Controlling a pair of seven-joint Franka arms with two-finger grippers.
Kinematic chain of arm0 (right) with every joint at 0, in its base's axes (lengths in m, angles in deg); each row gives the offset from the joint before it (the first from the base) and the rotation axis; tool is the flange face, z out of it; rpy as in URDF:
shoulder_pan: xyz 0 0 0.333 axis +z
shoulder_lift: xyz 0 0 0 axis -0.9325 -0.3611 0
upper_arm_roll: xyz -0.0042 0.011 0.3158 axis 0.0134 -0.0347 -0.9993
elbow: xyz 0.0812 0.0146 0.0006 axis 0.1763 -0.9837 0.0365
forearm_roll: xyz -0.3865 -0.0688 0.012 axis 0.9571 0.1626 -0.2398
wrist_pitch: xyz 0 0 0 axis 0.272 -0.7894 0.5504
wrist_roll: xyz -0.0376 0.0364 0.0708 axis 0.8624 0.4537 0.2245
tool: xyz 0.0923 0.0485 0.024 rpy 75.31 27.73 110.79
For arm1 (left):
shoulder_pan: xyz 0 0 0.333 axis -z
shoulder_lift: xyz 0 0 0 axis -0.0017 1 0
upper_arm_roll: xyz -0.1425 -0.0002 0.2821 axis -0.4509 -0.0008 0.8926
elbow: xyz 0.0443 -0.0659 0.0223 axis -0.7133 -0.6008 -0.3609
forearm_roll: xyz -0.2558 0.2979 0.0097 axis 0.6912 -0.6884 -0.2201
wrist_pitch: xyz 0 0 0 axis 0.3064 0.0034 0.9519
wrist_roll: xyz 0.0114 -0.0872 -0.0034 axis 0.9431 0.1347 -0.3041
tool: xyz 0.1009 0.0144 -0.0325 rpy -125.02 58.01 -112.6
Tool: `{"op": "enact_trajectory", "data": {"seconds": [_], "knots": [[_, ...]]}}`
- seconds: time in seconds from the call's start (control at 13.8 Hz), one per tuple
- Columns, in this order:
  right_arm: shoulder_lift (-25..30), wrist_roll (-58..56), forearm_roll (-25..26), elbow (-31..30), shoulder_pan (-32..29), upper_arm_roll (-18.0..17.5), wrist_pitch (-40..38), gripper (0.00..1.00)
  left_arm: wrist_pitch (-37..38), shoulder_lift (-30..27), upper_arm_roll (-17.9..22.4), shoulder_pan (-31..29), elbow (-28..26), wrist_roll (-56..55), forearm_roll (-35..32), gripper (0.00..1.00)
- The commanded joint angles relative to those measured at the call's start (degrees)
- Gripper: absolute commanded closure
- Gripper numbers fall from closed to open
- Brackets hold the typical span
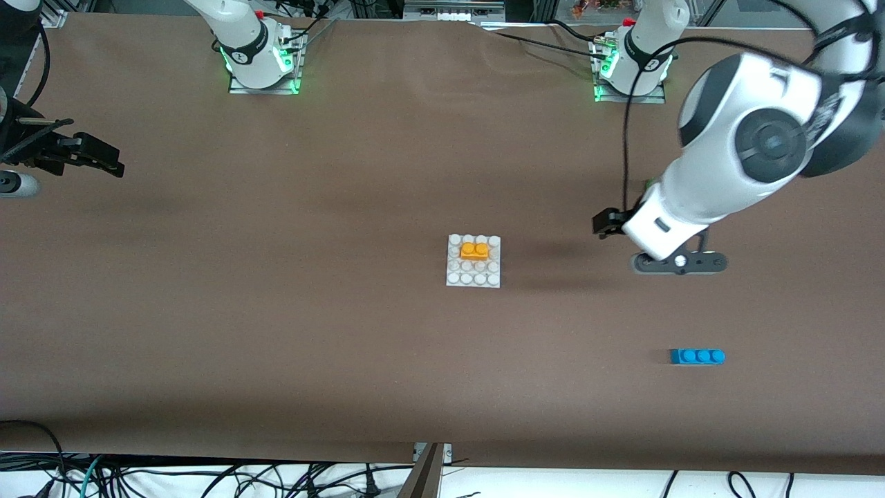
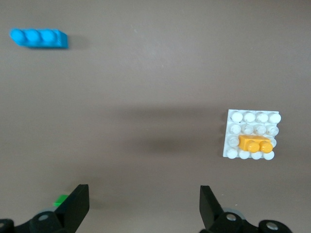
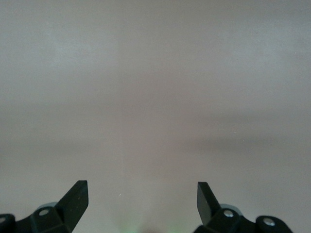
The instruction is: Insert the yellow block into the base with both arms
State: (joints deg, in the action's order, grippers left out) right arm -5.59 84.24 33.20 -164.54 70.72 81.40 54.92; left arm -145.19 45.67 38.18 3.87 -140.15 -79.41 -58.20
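The yellow block (image 1: pixel 474 250) sits on the base (image 1: pixel 473 279), a blue brick (image 1: pixel 697 356) lies well apart, and both tools, left (image 2: pixel 141 206) and right (image 3: pixel 142 201), gape wide, empty.

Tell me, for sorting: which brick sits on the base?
The yellow block, pressed onto the base. The blue brick lies on the table.
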Motion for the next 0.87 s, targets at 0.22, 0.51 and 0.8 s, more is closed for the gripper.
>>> {"op": "enact_trajectory", "data": {"seconds": [0.22, 0.51, 0.8], "knots": [[0.5, -0.3, -0.2, 0.1, 0.2, 0.1, -0.2, 0.01, 3.2, -9.2, 2.2, -5.3, -2.7, 12.3, 0.3, 0.00], [0.5, -0.3, -0.2, 0.1, 0.2, 0.1, -0.1, 0.01, 2.6, -17.0, 11.3, -4.7, -10.1, 21.6, 0.9, 0.00], [0.5, -0.2, -0.2, 0.1, 0.2, 0.1, -0.2, 0.01, -2.4, -24.4, 20.2, -1.3, -20.4, 25.6, 2.2, 0.00]]}}
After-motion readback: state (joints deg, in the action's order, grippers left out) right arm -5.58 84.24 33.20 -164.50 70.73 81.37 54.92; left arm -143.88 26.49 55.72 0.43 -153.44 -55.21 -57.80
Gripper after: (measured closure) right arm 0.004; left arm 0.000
